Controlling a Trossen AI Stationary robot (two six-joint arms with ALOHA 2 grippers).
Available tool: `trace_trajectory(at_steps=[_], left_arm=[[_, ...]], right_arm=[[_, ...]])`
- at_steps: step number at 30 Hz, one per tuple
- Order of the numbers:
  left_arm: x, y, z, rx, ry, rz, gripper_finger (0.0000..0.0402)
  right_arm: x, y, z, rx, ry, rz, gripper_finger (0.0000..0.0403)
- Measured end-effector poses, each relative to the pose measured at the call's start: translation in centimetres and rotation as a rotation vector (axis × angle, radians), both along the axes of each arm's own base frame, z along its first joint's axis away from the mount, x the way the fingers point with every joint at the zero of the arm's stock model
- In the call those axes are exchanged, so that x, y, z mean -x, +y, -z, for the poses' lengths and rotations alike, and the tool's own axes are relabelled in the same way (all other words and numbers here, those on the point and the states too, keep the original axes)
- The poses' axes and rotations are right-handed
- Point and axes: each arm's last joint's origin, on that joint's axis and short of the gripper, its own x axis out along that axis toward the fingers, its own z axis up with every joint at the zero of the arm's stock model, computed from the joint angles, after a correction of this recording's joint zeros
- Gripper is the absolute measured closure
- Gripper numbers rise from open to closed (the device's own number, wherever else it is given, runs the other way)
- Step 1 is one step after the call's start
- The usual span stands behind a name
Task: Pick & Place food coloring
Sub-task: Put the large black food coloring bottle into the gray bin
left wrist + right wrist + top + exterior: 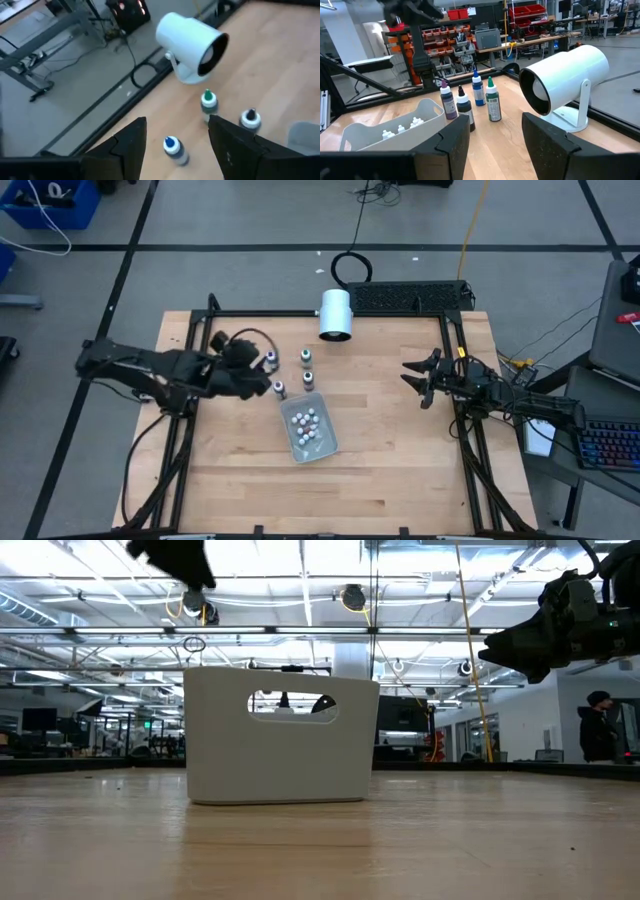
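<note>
Four small food coloring bottles stand upright on the table between the white cylinder and the bin: blue cap (271,359), green cap (303,357), dark cap (308,379), purplish cap (279,389). My left gripper (258,375) is open and hovers just left of them. In the left wrist view the blue-capped bottle (175,149) shows between its fingers, with the green-capped bottle (208,102) and the dark-capped bottle (250,119) beyond; the purplish one is hidden there. My right gripper (415,375) is open and waits at the table's right side, facing the bottles (470,100).
A pale bin (308,427) holding small white-capped bottles sits just near of the bottles; in the low view its wall (280,735) blocks them. A large white cylinder (335,315) lies on its stand at the far edge. Bare wood lies between the bin and my right gripper.
</note>
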Motion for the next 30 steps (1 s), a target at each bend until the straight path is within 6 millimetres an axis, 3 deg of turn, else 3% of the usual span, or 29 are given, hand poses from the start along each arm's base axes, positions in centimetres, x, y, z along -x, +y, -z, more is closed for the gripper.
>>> trace_trajectory(at_steps=[8, 11, 19, 30], left_arm=[[3.4, 2.1, 8.7, 0.078, -0.252, 0.258, 0.0193], [4.6, 2.6, 10.8, 0.069, -0.351, 0.392, 0.019], [8.4, 2.8, 14.4, 0.061, -0.455, 0.469, 0.02], [11.2, 2.4, 16.4, 0.063, -0.554, 0.6, 0.0194]], right_arm=[[0.0, 0.0, 0.0, 0.0, 0.0, 0.0, 0.0234], [0.0, 0.0, 0.0, 0.0, -0.001, 0.0, 0.0234], [0.0, 0.0, 0.0, 0.0, -0.001, 0.0, 0.0234], [0.0, 0.0, 0.0, 0.0, -0.001, 0.0, 0.0234]])
